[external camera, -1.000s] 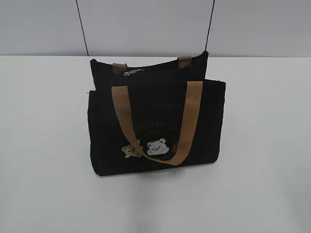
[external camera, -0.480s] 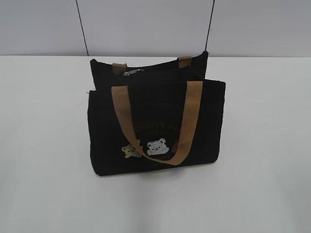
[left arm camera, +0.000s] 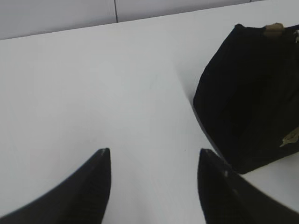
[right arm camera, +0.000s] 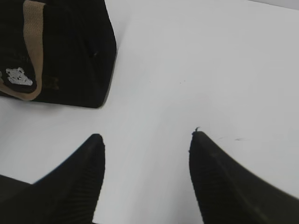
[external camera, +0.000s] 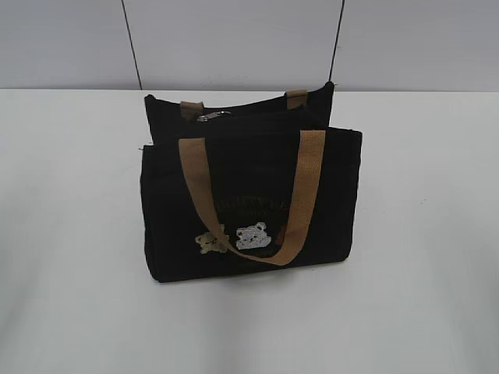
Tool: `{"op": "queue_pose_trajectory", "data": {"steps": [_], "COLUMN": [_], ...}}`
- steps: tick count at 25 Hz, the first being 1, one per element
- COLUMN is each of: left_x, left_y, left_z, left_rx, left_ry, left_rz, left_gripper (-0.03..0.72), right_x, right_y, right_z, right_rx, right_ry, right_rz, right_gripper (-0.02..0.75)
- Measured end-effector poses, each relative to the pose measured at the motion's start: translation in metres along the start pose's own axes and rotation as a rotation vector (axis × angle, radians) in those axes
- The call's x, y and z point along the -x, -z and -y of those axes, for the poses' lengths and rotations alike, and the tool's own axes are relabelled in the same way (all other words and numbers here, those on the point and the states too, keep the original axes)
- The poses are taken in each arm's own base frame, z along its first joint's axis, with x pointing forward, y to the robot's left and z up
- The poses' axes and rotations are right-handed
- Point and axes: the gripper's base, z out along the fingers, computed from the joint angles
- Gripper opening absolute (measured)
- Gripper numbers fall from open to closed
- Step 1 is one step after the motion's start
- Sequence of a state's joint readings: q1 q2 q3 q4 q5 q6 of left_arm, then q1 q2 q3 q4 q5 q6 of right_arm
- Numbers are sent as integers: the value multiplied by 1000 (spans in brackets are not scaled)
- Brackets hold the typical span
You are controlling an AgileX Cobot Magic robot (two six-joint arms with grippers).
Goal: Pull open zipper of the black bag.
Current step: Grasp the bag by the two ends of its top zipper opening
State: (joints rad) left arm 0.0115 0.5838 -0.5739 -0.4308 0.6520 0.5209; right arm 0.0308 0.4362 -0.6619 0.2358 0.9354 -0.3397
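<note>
The black bag [external camera: 249, 195] stands upright in the middle of the white table, one tan handle hanging down its front over two small bear patches. Along its top edge runs the zipper, with its silvery pull tab [external camera: 213, 116] near the left end. Neither arm shows in the exterior view. My left gripper [left arm camera: 154, 156] hovers open over bare table, the black bag [left arm camera: 252, 93] off to its right. In the right wrist view my right gripper [right arm camera: 147, 140] is also open and empty, with the black bag [right arm camera: 70, 51] at the upper left.
The white table [external camera: 421, 234] spreads around the bag on all sides. A pale wall [external camera: 234, 39] with two dark vertical seams rises behind the table's far edge.
</note>
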Motion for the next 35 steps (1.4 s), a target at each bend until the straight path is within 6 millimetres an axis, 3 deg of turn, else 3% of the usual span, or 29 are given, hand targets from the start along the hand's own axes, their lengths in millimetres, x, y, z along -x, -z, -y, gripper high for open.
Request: {"op": "queue_pose_trajectory", "data": {"steps": [8, 16, 25, 31, 35], "left_x": [7, 38, 64, 72, 74], "left_y": [-62, -97, -155, -195, -208], "left_z": [-9, -20, -23, -29, -31], "left_rx": [-124, -183, -413, -501, -529], "left_ry": [-67, -237, -420, -470, -474], "left_rz": [-109, -114, -80, -89, -91], "left_gripper": [437, 421, 418, 417, 417], "right_x": [48, 94, 154, 184, 198], "right_y": [-26, -68, -113, -141, -159], "right_z": [10, 14, 19, 26, 28], "right_rx": [73, 234, 451, 537, 590], "right_ry": [70, 174, 267, 344, 368], "right_rz": [-69, -90, -74, -80, -63], "right_gripper": [438, 438, 438, 438, 438]}}
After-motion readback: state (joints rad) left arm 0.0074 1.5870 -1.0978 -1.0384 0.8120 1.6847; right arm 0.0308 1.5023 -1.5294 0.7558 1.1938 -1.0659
